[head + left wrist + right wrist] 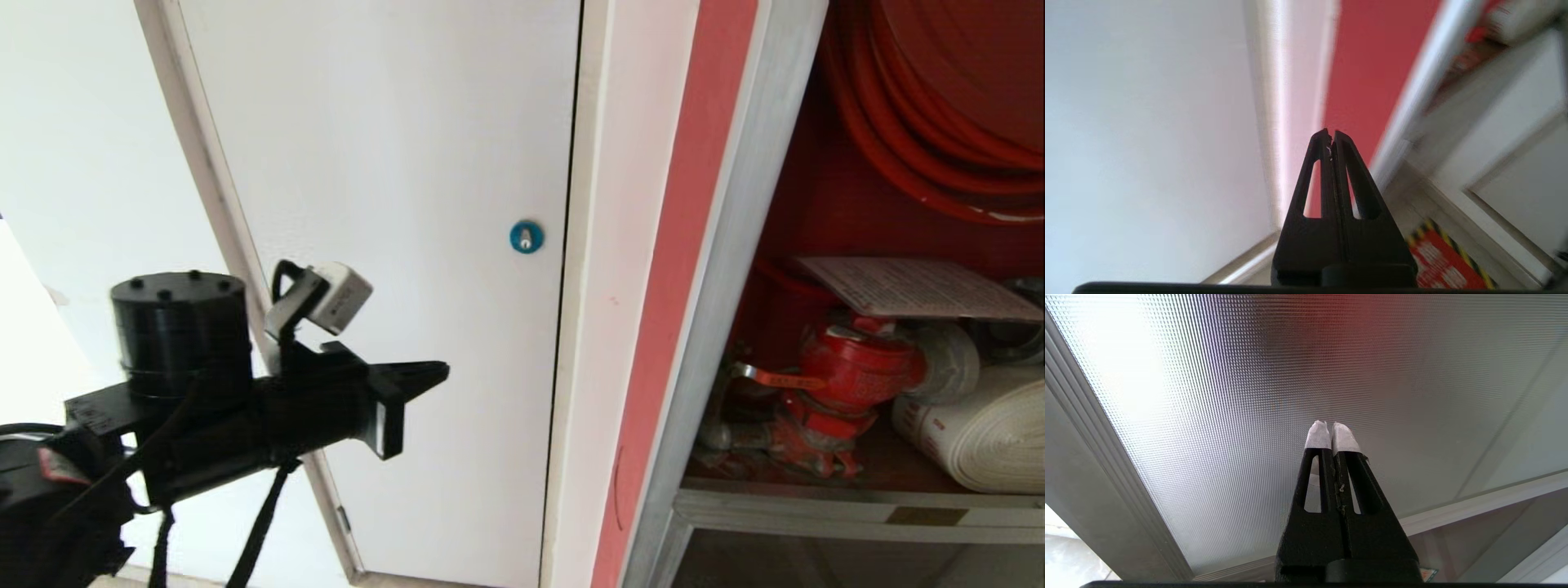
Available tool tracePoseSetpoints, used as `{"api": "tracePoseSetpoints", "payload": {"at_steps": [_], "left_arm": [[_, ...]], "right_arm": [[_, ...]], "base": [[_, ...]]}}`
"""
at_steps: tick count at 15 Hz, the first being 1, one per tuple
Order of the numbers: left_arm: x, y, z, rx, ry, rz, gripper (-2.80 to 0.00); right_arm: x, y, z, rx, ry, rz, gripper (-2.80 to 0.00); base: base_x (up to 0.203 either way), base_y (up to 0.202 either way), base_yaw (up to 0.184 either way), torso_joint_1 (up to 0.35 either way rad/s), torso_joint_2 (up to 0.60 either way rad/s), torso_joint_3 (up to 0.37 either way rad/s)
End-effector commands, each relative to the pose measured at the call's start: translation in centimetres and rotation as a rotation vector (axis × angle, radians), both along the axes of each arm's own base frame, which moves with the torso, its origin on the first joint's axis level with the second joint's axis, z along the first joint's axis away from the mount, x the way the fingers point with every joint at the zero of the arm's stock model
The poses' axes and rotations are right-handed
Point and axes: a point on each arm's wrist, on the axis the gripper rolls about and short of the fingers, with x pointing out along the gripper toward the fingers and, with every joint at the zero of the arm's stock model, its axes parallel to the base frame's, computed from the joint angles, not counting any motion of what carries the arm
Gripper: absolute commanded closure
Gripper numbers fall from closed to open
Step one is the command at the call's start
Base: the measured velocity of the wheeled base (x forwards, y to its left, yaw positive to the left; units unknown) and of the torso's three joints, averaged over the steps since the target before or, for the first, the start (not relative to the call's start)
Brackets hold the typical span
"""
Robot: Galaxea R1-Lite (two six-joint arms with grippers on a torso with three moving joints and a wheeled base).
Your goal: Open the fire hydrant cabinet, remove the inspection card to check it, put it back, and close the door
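the fire hydrant cabinet [718, 269] stands open: its red-lined inside shows in the head view, with no door across that part. a sheet of printed paper [914, 287], probably the inspection card, lies on top of the red hydrant valve [857, 367]. my reading is that the card is either waiting to be taken out or already back in; the pictures alone do not settle which.

the left gripper [429, 374] is raised in front of the plain white panel [392, 163], pointing toward the cabinet. its fingers are pressed together with nothing between them. the cabinet frame is ahead of its tip and well apart from it; the card is farther on, beyond the frame and higher than the tip.

the right gripper [1331, 430] is closed as well, empty, its white-wrapped fingertips [1318, 436] held close before ribbed glass in a metal frame, which i take to be the door [1216, 396] swung aside.

if the card is to be fetched, the left gripper must open, travel past the frame and take the free edge of the paper. if it is back, the door needs pushing shut.

counted: 2 grippers, 1 cabinet, 1 card, 1 valve, 1 white rolled hose [980, 433], 1 red coiled hose [922, 122], 1 blue round lock [526, 237].
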Motion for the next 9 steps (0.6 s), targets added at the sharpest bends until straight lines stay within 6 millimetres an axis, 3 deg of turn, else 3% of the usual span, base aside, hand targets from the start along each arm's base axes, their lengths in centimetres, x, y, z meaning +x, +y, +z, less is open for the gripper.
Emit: {"api": "tracePoseSetpoints", "payload": {"at_steps": [1,4,9], "left_arm": [[-1.7,3.1,1.2,-0.010,-0.067,0.088,0.00],[-4.5,6.6,2.3,-0.023,-0.153,0.201,0.00],[-11.2,9.9,3.1,-0.053,-0.311,0.332,0.00]], "right_arm": [[0.0,0.0,0.0,0.000,0.000,0.001,0.00],[0.0,0.0,0.0,0.000,0.000,0.001,0.00],[0.0,0.0,0.0,0.000,0.000,0.001,0.00]], "base": [[0.000,0.000,0.000,0.000,0.00,0.000],[0.000,0.000,0.000,0.000,0.00,0.000],[0.000,0.000,0.000,0.000,0.00,0.000]]}}
